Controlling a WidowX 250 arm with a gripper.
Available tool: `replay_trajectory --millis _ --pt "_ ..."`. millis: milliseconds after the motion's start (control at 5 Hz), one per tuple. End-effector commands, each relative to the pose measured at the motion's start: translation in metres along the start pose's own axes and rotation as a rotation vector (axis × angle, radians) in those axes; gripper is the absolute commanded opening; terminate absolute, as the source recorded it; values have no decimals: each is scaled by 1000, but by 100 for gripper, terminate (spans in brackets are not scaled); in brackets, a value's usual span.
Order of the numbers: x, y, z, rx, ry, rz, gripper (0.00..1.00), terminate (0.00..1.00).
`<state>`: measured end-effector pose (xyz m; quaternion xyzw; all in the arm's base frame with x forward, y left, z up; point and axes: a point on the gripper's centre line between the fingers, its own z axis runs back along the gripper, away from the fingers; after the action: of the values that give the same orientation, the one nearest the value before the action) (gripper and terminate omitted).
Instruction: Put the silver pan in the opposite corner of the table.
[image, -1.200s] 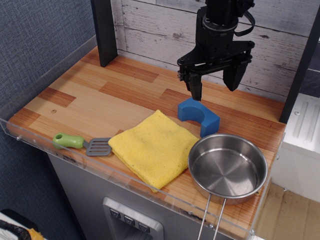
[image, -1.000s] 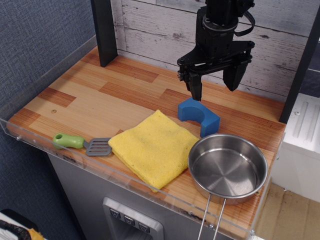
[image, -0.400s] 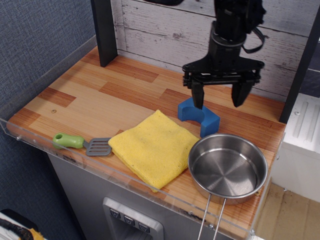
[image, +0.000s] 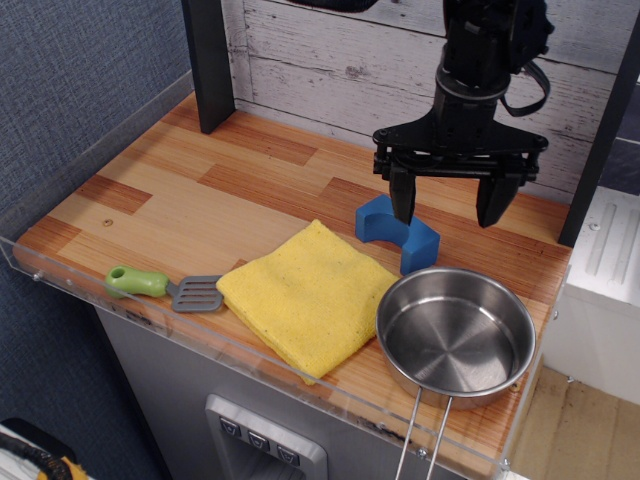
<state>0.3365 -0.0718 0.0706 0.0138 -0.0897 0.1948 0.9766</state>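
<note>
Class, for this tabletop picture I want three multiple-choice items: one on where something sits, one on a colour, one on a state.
1. Where is the silver pan?
A. near right corner of the table
B. far left corner
C. on the cloth

2. What colour is the spatula handle?
A. red
B. green
C. black

3. How is the gripper?
A. shut on the pan
B. shut on the blue block
C. open, holding nothing

Answers: 1 A, the pan sits by the front rim at the right. 2 B, the handle is plainly green. 3 C, its fingers stand wide apart above the blue block.
</note>
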Motion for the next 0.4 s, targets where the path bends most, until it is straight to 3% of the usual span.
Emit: replay_trajectory --millis 0,200 --pt "-23 -2 19 -3 -47 -107 100 0" --pt "-38 4 15 26 -30 -125 100 0"
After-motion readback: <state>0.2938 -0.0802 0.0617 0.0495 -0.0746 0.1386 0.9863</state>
